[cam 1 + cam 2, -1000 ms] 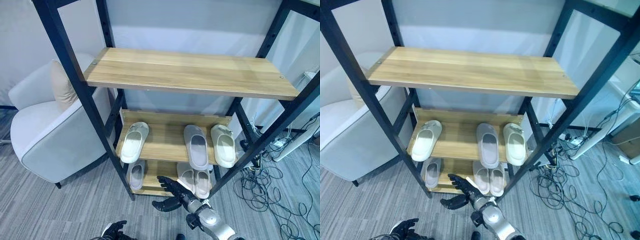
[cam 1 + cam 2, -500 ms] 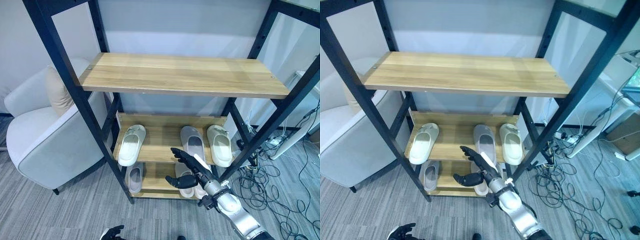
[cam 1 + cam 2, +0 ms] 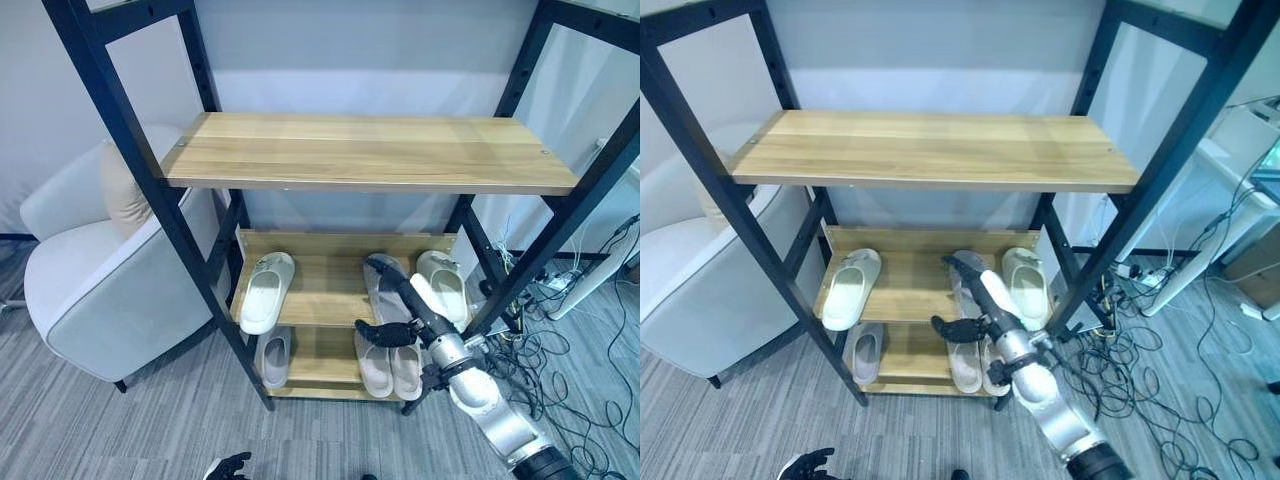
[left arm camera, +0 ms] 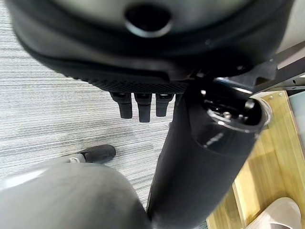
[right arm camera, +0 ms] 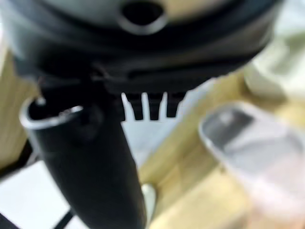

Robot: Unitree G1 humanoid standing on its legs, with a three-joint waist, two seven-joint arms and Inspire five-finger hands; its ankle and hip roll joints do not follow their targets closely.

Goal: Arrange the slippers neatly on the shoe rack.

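Observation:
The black-framed shoe rack has wooden shelves. Its middle shelf carries a cream slipper on the left, a grey slipper in the middle and a cream slipper on the right. My right hand is open, its straight fingers stretched over the grey slipper and its thumb standing out to the left. On the lower shelf lie a grey slipper and a pale pair. My left hand hangs low by the floor, fingers relaxed.
A white armchair with a beige cushion stands close to the rack's left side. Cables tangle on the grey floor to the right. The top wooden shelf juts out above the middle one.
My right hand has risen from in front of the lower shelf to the middle shelf and now reaches over the grey slipper. The camera has shifted a little.

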